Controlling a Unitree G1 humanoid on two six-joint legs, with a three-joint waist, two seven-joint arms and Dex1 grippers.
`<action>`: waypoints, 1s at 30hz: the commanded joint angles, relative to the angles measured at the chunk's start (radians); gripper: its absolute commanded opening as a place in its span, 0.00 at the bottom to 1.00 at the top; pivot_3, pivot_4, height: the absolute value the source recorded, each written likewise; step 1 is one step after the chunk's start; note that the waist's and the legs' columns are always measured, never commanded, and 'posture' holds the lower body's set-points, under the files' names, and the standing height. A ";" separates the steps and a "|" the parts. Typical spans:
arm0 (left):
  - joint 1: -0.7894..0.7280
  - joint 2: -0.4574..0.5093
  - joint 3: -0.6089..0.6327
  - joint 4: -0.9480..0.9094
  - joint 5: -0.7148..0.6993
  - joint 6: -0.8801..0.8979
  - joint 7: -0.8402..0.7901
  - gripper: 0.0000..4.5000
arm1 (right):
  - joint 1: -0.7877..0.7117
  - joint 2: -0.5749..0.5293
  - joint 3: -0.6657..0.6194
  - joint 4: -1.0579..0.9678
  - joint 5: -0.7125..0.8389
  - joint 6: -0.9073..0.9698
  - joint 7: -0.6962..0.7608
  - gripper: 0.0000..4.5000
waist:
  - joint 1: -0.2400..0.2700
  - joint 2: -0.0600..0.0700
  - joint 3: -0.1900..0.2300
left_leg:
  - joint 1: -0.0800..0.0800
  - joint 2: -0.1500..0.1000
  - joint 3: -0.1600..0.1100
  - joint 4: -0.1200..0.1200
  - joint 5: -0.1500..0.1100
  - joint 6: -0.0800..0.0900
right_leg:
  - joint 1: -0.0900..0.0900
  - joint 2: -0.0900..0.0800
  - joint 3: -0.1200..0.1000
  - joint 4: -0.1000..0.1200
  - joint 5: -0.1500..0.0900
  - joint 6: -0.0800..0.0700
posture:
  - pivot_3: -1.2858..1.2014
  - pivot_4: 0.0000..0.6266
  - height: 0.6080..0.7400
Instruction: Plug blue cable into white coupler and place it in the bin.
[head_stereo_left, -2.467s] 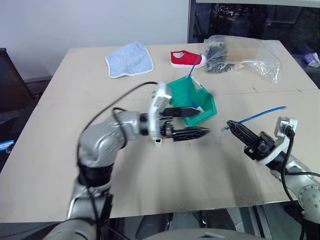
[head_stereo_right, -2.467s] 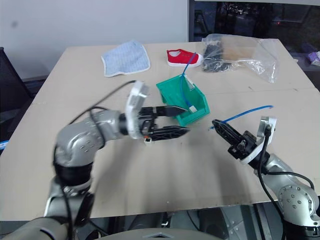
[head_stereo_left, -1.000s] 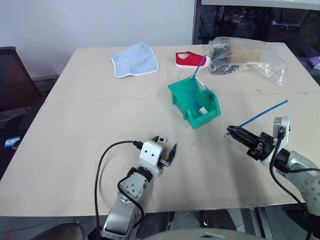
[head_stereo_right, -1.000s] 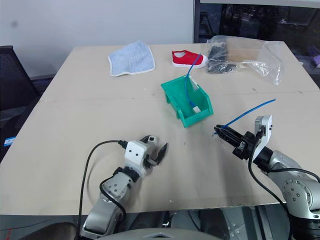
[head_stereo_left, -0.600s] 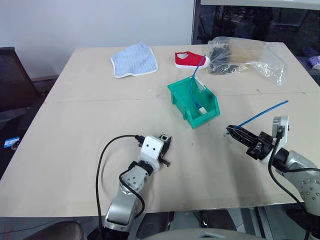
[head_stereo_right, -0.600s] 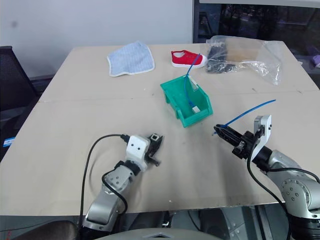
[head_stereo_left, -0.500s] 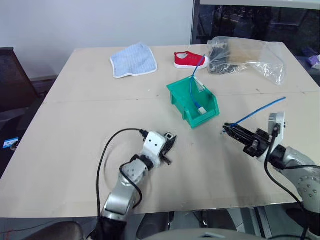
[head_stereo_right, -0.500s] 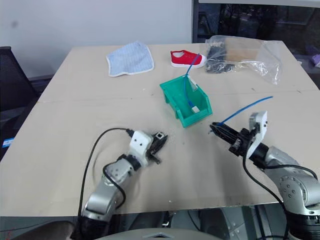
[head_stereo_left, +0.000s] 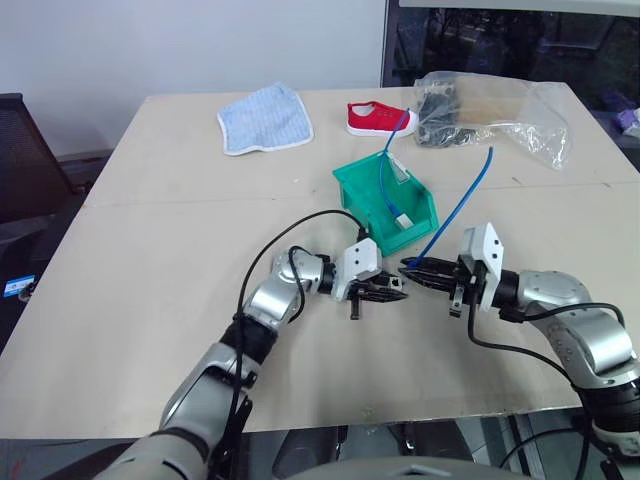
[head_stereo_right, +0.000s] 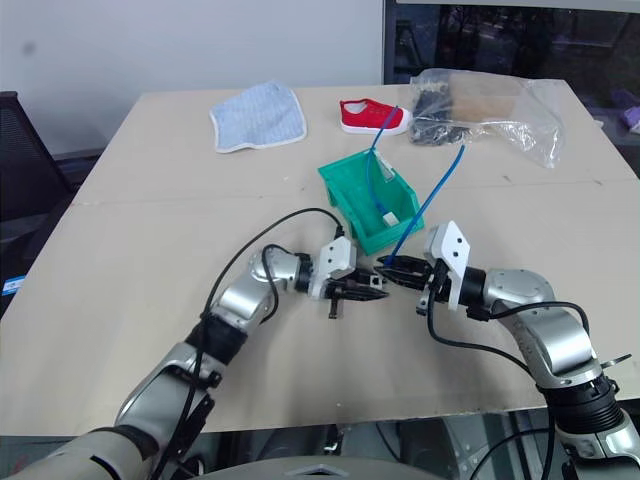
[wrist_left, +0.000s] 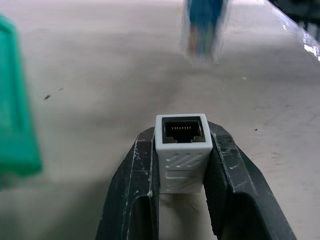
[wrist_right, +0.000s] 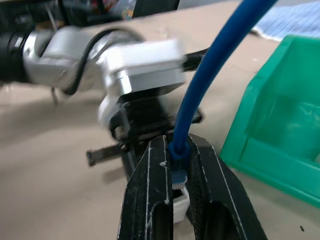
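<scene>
Left fingers (wrist_left: 145, 190) pinch white coupler (wrist_left: 181, 150); right fingers (wrist_right: 150, 195) clamp blue cable (wrist_right: 210, 75).

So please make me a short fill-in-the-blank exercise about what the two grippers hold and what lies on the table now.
1. The left gripper is shut on the white ____.
2. The right gripper holds the ____ cable near its plug.
3. Behind the two grippers stands a teal-green ____, with another blue cable in it.
4. Near the table's far edge lies a small ____ shoe.

Missing words: coupler; blue; bin; red
</scene>
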 joint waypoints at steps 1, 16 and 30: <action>-0.053 -0.032 -0.005 0.097 0.010 -0.061 -0.081 0.13 | -0.020 0.022 0.013 0.001 -0.034 -0.043 0.009 0.00 | 0.000 0.000 0.000 | 0.000 0.000 0.000 0.000 0.000 0.000 | 0.000 0.000 0.000 0.000 0.000 0.000 | 0.52 0.24 1.00; -0.115 -0.060 0.023 0.258 0.051 -0.166 -0.170 0.13 | -0.029 0.014 -0.010 0.086 -0.057 -0.116 0.111 0.00 | -0.002 0.000 0.000 | 0.000 0.000 -0.002 0.001 0.000 0.000 | 0.000 0.001 -0.001 0.001 0.000 0.000 | 0.52 0.24 1.00; -0.111 -0.065 0.035 0.276 0.058 -0.189 -0.185 0.13 | -0.016 0.006 0.000 0.147 -0.104 -0.182 0.153 0.00 | -0.013 0.000 0.000 | 0.000 0.000 -0.002 0.001 0.000 0.000 | 0.000 0.001 -0.001 0.001 0.000 0.000 | 0.52 0.24 1.00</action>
